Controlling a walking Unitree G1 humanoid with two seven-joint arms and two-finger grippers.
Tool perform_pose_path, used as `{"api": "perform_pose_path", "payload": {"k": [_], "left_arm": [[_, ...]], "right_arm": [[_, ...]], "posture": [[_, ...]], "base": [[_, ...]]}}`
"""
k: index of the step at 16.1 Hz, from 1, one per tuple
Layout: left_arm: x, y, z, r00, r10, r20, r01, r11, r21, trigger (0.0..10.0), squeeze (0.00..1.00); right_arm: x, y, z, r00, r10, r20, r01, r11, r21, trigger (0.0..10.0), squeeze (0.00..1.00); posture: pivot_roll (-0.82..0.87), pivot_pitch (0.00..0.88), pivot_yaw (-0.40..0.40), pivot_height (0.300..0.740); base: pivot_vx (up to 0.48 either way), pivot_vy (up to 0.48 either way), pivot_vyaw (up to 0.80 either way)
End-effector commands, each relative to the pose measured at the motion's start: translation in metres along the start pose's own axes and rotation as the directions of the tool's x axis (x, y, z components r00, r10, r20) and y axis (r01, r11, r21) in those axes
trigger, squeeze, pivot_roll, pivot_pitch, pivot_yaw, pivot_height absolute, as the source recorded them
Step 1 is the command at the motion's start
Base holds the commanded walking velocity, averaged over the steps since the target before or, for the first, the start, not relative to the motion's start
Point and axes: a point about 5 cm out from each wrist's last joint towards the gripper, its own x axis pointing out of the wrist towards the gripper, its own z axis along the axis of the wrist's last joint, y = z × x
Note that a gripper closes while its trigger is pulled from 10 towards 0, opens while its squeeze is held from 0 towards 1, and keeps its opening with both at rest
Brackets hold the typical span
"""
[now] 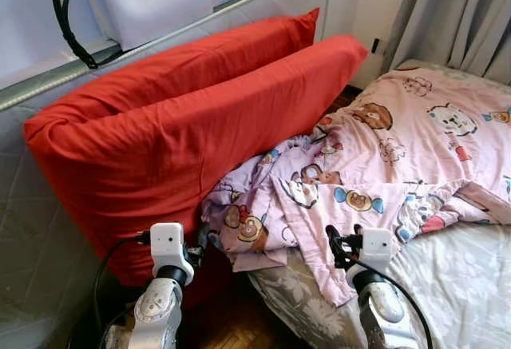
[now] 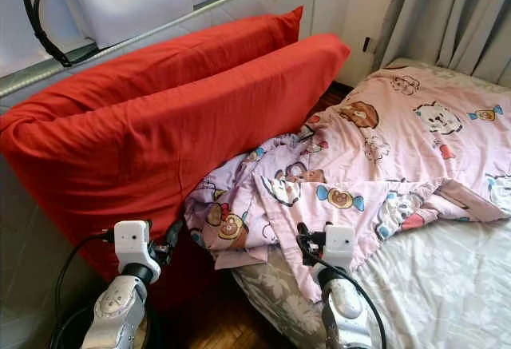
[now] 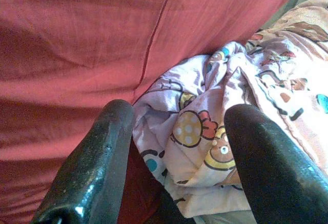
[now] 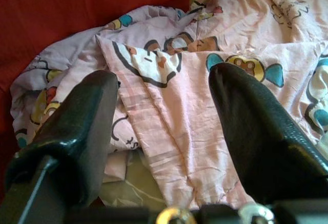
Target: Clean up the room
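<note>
Now with both tools spread, left tool [image 3: 174,147] and right tool [image 4: 164,126] over the crumpled pink blanket [image 1: 383,157] bunched against the red pillows [image 1: 184,125] at the bed's [image 1: 463,277] corner, pinch one hem layer only.

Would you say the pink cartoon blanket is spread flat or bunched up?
Bunched up: the pink blanket lies crumpled in folds, one corner hanging over the mattress edge.
</note>
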Motion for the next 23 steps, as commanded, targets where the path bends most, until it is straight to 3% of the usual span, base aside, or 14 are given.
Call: {"api": "perform_pose_path", "payload": {"k": [1,9,15,19,23], "left_arm": [[0.000,0.002,0.004,1.000,0.013,0.017,-0.012,1.000,-0.008,10.0,0.00],[0.000,0.001,0.007,1.000,0.003,0.029,-0.003,1.000,-0.002,10.0,0.00],[0.003,0.000,0.008,1.000,-0.005,0.030,0.005,1.000,0.000,10.0,0.00],[0.002,0.001,0.008,1.000,-0.001,0.029,0.001,1.000,-0.001,10.0,0.00],[0.000,0.003,0.008,1.000,0.008,0.027,-0.008,1.000,0.000,10.0,0.00]], "right_arm": [[0.001,0.003,0.004,1.000,0.019,0.023,-0.019,1.000,-0.013,10.0,0.00],[0.002,-0.003,0.015,0.996,-0.016,0.084,0.019,0.999,-0.029,10.0,0.00],[0.004,-0.001,0.010,0.999,-0.035,0.031,0.036,0.999,-0.039,10.0,0.00],[0.002,0.000,0.009,0.999,-0.026,0.038,0.027,0.999,-0.043,10.0,0.00],[0.001,0.000,0.007,0.999,-0.038,0.035,0.039,0.999,-0.033,10.0,0.00]], "posture": [[-0.03,0.013,0.030,0.740],[-0.03,0.000,0.030,0.740],[-0.04,0.000,0.031,0.740],[-0.03,0.000,0.026,0.691],[-0.02,0.005,0.029,0.691]], "base": [[0.000,0.000,0.00],[0.000,0.000,0.00],[0.000,0.000,0.00],[0.000,0.000,0.00],[0.000,0.000,0.00]]}}
